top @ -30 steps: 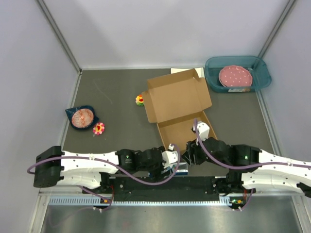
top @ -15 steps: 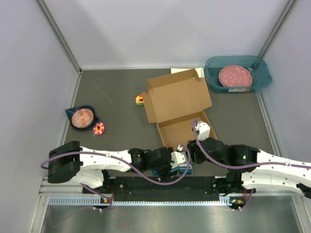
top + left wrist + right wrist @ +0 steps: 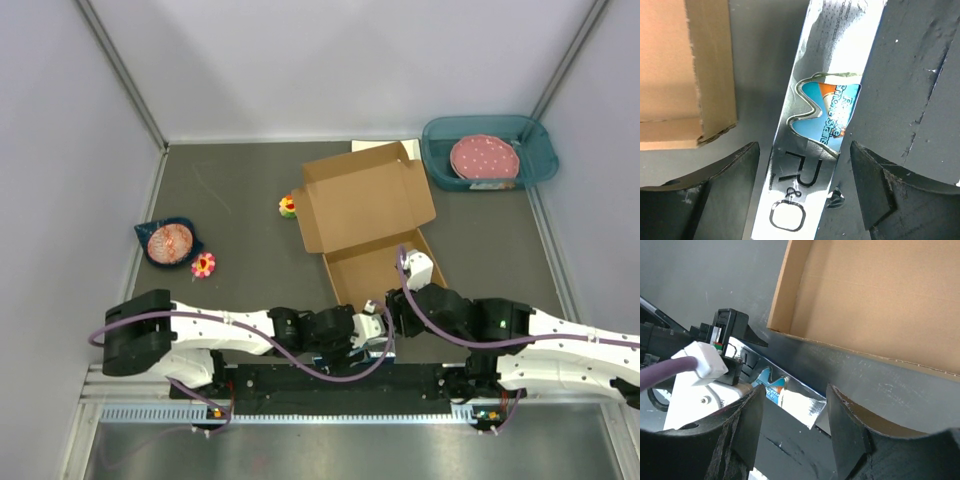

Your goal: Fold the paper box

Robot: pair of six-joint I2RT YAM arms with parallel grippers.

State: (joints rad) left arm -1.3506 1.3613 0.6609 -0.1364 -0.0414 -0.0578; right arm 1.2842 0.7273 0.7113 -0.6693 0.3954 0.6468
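The paper box (image 3: 366,200) is brown cardboard lying open mid-table, its lid flat behind the shallow tray (image 3: 372,266). Both grippers are at the tray's near edge. My left gripper (image 3: 370,326) is open. In the left wrist view (image 3: 805,195) it straddles a shiny silver packet (image 3: 810,150) with a blue label, with small gaps on both sides. A corner of the box (image 3: 690,75) shows at the upper left. My right gripper (image 3: 396,304) is open with nothing between its fingers (image 3: 795,425). The box wall (image 3: 875,295) and the silver packet (image 3: 797,402) lie just beyond it.
A teal tray (image 3: 535,150) holding a pink dotted plate (image 3: 484,158) stands at the back right. A blue bowl (image 3: 170,242) and a flower toy (image 3: 204,264) are at the left. Another small toy (image 3: 288,206) lies beside the box lid. Grey walls enclose the table.
My left arm has shifted slightly right, its gripper still over the silver packet beside the right gripper. The right arm and the box have not moved.
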